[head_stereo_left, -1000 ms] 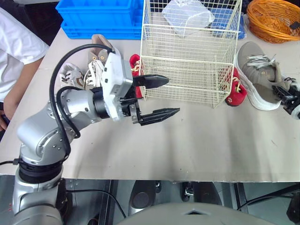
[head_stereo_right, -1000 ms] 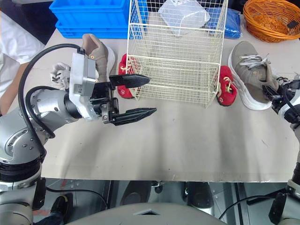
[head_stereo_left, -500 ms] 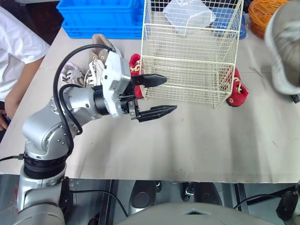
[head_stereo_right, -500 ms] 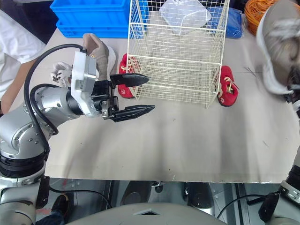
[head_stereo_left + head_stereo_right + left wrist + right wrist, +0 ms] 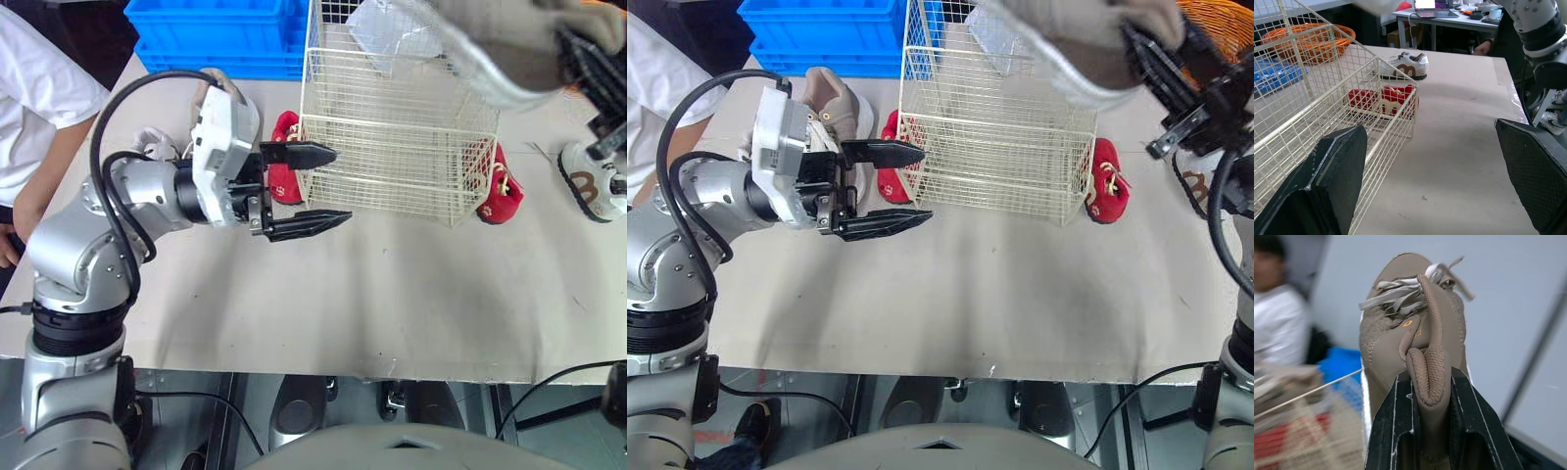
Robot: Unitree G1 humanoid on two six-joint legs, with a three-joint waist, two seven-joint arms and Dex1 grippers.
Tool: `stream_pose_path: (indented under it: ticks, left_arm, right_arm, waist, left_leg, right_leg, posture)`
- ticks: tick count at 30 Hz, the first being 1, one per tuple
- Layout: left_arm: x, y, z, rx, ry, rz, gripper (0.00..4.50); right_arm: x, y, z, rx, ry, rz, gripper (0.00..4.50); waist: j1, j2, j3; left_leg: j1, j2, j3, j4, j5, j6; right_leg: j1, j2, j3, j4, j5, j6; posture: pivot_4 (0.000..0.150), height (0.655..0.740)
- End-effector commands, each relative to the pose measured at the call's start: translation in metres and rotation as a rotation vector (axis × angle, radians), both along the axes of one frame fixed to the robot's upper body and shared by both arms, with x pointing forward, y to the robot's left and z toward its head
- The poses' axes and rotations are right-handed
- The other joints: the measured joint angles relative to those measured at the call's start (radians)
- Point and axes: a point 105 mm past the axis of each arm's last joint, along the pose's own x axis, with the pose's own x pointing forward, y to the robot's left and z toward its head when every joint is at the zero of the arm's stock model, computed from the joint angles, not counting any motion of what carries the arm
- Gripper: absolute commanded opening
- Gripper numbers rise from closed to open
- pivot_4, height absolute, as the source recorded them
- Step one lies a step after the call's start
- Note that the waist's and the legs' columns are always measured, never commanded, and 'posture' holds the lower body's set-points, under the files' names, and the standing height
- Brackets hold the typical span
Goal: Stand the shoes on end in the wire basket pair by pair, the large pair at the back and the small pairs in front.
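The wire basket (image 5: 402,147) stands at the table's middle back. My right gripper (image 5: 1156,59) is shut on the heel of a large grey-brown shoe (image 5: 500,39), held high over the basket's top; the right wrist view shows the heel (image 5: 1425,357) pinched between the fingers (image 5: 1396,431). My left gripper (image 5: 338,184) is open and holds nothing, just in front of the basket's left corner. One red small shoe (image 5: 284,166) lies left of the basket, another (image 5: 500,186) right of it. The second large shoe (image 5: 828,98) and a white small shoe (image 5: 152,142) lie behind my left arm.
A white-and-brown small shoe (image 5: 593,186) lies at the table's right edge. A blue crate (image 5: 216,29) is at the back left and an orange basket (image 5: 1308,34) at the back right. A plastic bag (image 5: 392,29) shows through the basket's wires. A person (image 5: 39,108) sits at the left.
My right gripper has lifted the large shoe off the table at the right and carried it up and left over the basket. The left gripper has drawn back slightly to the left.
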Motion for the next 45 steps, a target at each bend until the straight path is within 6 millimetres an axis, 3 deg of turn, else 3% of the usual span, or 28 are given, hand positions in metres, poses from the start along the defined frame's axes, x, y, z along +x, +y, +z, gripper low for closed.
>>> stream_pose_path:
  ticks: [1, 8, 18, 24, 30, 33, 36, 40, 42, 45]
  left_arm:
    - [-0.016, 0.005, 0.017, -0.018, -0.038, -0.050, 4.50]
    - [-0.030, 0.018, 0.018, 0.016, 0.020, -0.089, 4.50]
    - [-0.025, 0.029, 0.041, -0.020, -0.012, -0.040, 4.50]
    - [-0.015, 0.026, 0.026, 0.084, 0.025, -0.030, 4.50]
    - [-0.008, 0.025, -0.004, 0.283, 0.064, -0.070, 4.50]
    - [-0.004, 0.024, -0.008, 0.314, 0.059, -0.091, 3.73]
    - [-0.009, 0.019, -0.006, 0.301, 0.068, -0.148, 2.28]
    - [-0.012, 0.018, -0.009, 0.322, 0.074, -0.188, 0.93]
    - [-0.013, 0.017, -0.009, 0.324, 0.075, -0.203, 0.56]
    - [-0.011, 0.014, -0.007, 0.300, 0.056, -0.202, 0.50]
  right_arm:
    - [-0.015, 0.007, 0.012, -0.211, -0.095, 0.091, 0.03]
    - [-0.022, 0.025, -0.006, -0.523, -0.065, 0.245, 0.03]
    - [-0.034, 0.041, -0.023, -0.839, -0.127, 0.430, 0.03]
    - [-0.039, 0.060, -0.025, -0.873, -0.162, 0.531, 0.03]
    - [-0.039, 0.071, -0.027, -0.915, -0.192, 0.598, 0.03]
    - [-0.039, 0.074, -0.030, -0.920, -0.193, 0.615, 0.00]
    - [-0.037, 0.074, -0.031, -0.933, -0.196, 0.613, 0.00]
    - [-0.033, 0.073, -0.031, -0.945, -0.193, 0.596, 0.00]
    - [-0.032, 0.073, -0.031, -0.938, -0.184, 0.590, 0.00]
    - [-0.029, 0.072, -0.029, -0.905, -0.172, 0.562, 0.00]
  waist:
    - [-0.005, 0.000, 0.000]
    - [-0.014, 0.000, 0.000]
    - [-0.011, -0.001, 0.000]
    - [-0.013, -0.001, 0.000]
    - [-0.011, -0.001, 0.001]
    - [-0.011, -0.001, 0.001]
    - [-0.012, -0.002, 0.001]
    - [-0.012, -0.002, 0.001]
    - [-0.012, -0.002, 0.001]
    - [-0.012, -0.002, 0.001]
  left_leg:
    - [0.000, 0.000, 0.000, 0.000, 0.000, 0.000]
    - [0.001, 0.002, -0.002, -0.001, 0.000, 0.000]
    - [0.001, 0.001, -0.004, 0.001, 0.000, 0.000]
    - [0.001, 0.001, -0.004, 0.001, 0.000, 0.000]
    - [0.001, 0.001, -0.004, 0.001, 0.000, 0.000]
    - [0.001, 0.001, -0.004, 0.002, 0.000, 0.000]
    - [0.001, 0.001, -0.004, 0.002, 0.000, 0.000]
    - [0.001, 0.001, -0.004, 0.002, 0.000, 0.000]
    - [0.001, 0.001, -0.004, 0.002, 0.000, 0.000]
    - [0.001, 0.001, -0.004, 0.002, 0.000, 0.000]
  right_leg:
    - [0.000, 0.000, 0.000, 0.000, 0.000, 0.000]
    - [0.001, 0.002, -0.001, 0.000, 0.000, 0.000]
    - [0.003, 0.001, -0.002, -0.001, 0.000, 0.000]
    - [0.003, 0.001, -0.002, 0.000, 0.000, 0.000]
    - [0.003, 0.001, -0.003, -0.001, 0.000, 0.000]
    - [0.003, 0.002, -0.003, 0.000, 0.000, 0.000]
    - [0.002, 0.002, -0.003, 0.000, 0.000, 0.000]
    - [0.002, 0.002, -0.003, 0.000, 0.000, 0.000]
    - [0.002, 0.002, -0.003, 0.000, 0.000, 0.000]
    - [0.002, 0.001, -0.003, 0.000, 0.000, 0.000]
  posture:
    - [0.150, 0.6860]
    - [0.150, 0.6860]
    - [0.150, 0.6860]
    - [0.150, 0.6860]
    - [0.150, 0.6860]
    - [0.150, 0.6860]
    - [0.150, 0.6860]
    - [0.150, 0.6860]
    - [0.150, 0.6860]
    - [0.150, 0.6860]
